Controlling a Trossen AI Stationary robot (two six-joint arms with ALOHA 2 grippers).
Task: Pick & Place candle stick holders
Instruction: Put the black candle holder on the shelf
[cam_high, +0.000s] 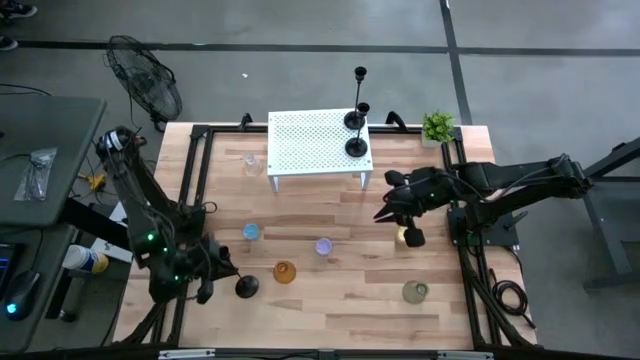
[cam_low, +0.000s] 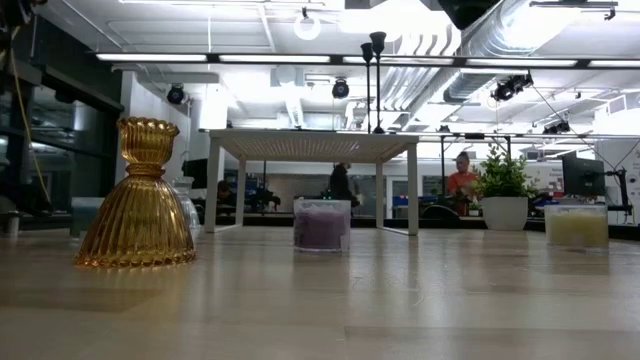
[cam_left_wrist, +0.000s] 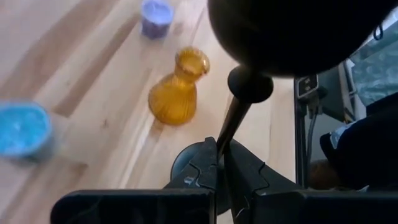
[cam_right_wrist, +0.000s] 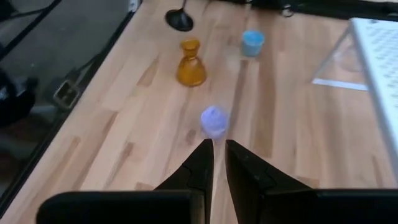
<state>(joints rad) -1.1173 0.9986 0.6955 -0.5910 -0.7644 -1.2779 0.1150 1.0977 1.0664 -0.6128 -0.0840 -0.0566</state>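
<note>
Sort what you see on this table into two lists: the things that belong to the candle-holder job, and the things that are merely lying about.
Job:
black candlestick in the left gripper
two black candlesticks on the white perforated stand
amber glass holder
blue holder
purple holder
yellow holder
greenish holder

Lying about:
potted plant
fan

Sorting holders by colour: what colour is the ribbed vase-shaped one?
Amber; the ribbed holder shows best in the low view.
</note>
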